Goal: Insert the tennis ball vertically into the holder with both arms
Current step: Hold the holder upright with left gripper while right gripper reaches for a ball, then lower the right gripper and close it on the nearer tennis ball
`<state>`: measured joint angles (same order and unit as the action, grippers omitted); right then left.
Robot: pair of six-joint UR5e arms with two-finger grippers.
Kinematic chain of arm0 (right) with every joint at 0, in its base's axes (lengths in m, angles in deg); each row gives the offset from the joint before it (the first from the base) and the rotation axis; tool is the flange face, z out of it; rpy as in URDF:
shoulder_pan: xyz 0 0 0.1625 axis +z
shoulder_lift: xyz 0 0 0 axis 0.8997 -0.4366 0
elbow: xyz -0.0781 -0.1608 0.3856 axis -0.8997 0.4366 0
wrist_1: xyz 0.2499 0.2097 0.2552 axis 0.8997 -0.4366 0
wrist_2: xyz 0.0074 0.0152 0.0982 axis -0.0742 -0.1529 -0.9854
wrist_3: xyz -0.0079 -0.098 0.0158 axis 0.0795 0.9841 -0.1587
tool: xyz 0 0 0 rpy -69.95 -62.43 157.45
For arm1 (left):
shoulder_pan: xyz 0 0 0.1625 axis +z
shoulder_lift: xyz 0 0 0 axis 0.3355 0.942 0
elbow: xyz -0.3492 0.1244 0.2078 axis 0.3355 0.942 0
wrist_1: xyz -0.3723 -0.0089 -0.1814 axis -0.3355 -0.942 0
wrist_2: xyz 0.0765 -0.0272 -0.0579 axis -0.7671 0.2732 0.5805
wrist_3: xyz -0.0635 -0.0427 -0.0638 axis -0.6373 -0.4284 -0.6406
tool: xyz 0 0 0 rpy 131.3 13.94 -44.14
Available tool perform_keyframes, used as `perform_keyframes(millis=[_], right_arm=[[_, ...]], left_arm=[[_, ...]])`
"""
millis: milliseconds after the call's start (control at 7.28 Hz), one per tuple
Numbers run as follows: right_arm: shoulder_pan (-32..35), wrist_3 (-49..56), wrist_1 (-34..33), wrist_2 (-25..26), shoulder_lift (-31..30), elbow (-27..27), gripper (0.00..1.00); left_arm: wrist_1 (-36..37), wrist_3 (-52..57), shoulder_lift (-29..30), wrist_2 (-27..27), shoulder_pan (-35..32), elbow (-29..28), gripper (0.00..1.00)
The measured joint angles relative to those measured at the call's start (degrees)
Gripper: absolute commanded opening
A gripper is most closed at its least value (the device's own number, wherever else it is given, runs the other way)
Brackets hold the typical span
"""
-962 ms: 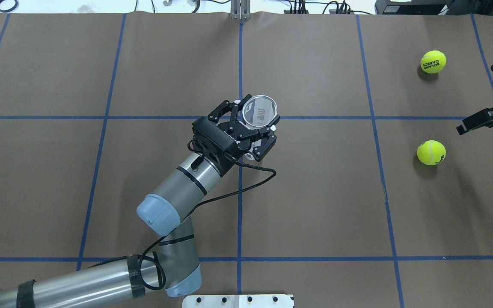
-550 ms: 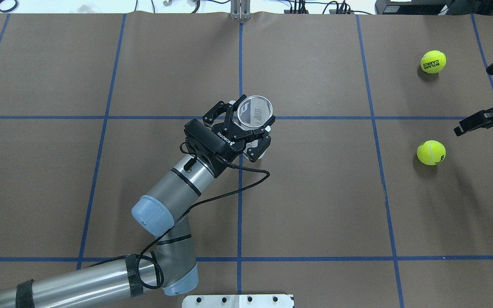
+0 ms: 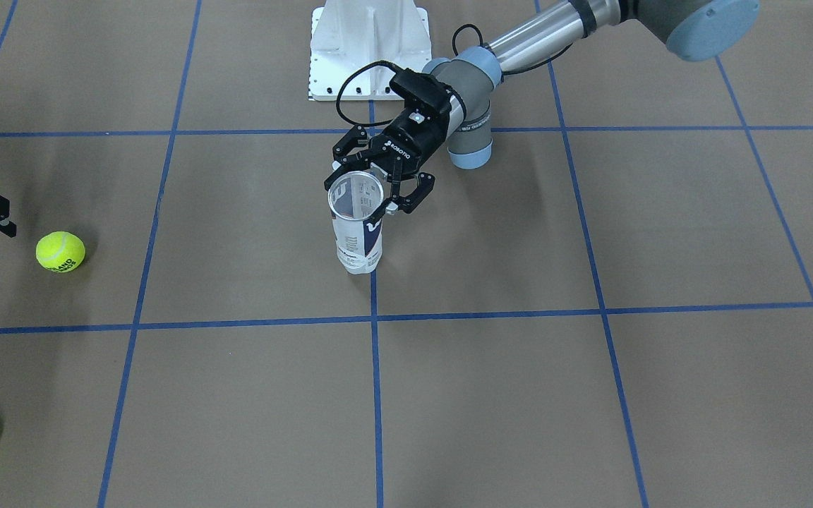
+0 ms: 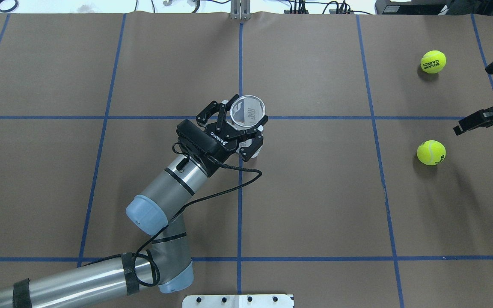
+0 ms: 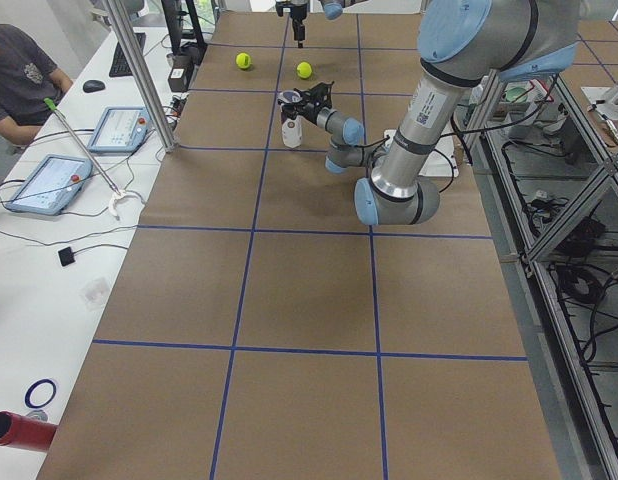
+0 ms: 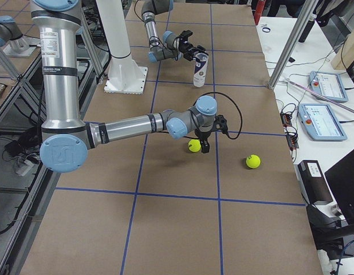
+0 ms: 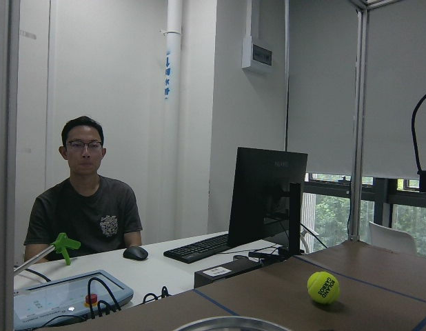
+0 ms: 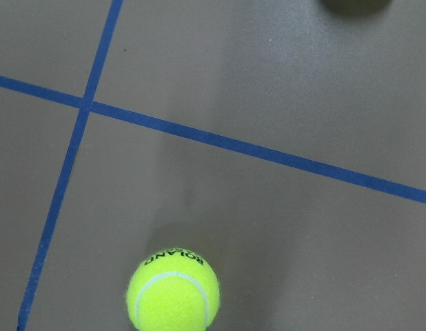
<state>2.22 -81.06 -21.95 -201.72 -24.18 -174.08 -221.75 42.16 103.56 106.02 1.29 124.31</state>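
The holder point(image 4: 248, 112), a clear can with a white and navy label, stands upright near the table's middle; it also shows in the front view point(image 3: 358, 236). My left gripper point(image 4: 244, 120) is shut on the holder just below its metal rim point(image 7: 230, 323). Two yellow tennis balls lie on the right: a near one point(image 4: 431, 152) and a far one point(image 4: 433, 61). My right gripper point(image 4: 476, 124) is open and empty, hovering between them at the table's right edge, just beyond the near ball point(image 8: 173, 289).
The white pedestal base point(image 3: 371, 49) stands at the robot's side of the table. Blue tape lines cross the brown table point(image 4: 315, 192). A side table with teach pendants point(image 5: 49, 180) and a seated operator point(image 7: 85, 200) lie beyond the far edge.
My left gripper has moved a little to the left with the holder in it. My right gripper has shifted slightly, staying open.
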Motion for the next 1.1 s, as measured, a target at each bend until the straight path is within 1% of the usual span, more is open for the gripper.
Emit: perform_keyframes(millis=[412,687,824,1099], right_arm=[[-0.31,-0.15,0.0,0.08,0.01,0.07,1.0],[-1.79,-1.11,-0.03,0.35,-0.04,0.24,1.0],[-3.29,-2.06,-0.02,1.43,-0.02,0.31,1.0],[-7.58,-4.42,0.02,5.17,0.32,0.54,1.0]], left_arm=[[-1.05,-0.02,-0.44,0.0,0.18,-0.78,0.84],[-1.11,-0.03,-0.46,0.0,0.2,-0.84,0.84],[-1.11,-0.03,-0.43,0.0,0.23,-0.86,0.84],[-1.12,-0.05,-0.4,0.0,0.23,-0.86,0.84]])
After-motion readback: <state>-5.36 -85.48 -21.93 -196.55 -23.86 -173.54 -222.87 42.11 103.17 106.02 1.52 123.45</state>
